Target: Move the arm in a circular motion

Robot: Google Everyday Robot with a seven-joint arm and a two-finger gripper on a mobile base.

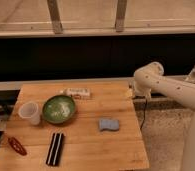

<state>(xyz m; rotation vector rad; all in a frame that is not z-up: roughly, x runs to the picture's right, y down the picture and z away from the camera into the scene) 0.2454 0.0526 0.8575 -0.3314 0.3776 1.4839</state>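
Note:
My cream-white arm (168, 87) comes in from the right edge. It runs up and to the left to a rounded elbow joint (148, 75) with small dark screw holes, then bends down. Its pale yellowish tip, the gripper (130, 93), hangs at the far right corner of the wooden table (91, 145), well above the table's edge. It holds nothing that I can see. A dark cable drops from the arm beside the table's right edge.
On the table are a green bowl (59, 109), a clear plastic cup (30, 112), a blue sponge (109, 124), a black flat bar (55, 148), a red object (17, 146) and a white-and-red packet (77, 92). A dark wall and a window ledge run behind.

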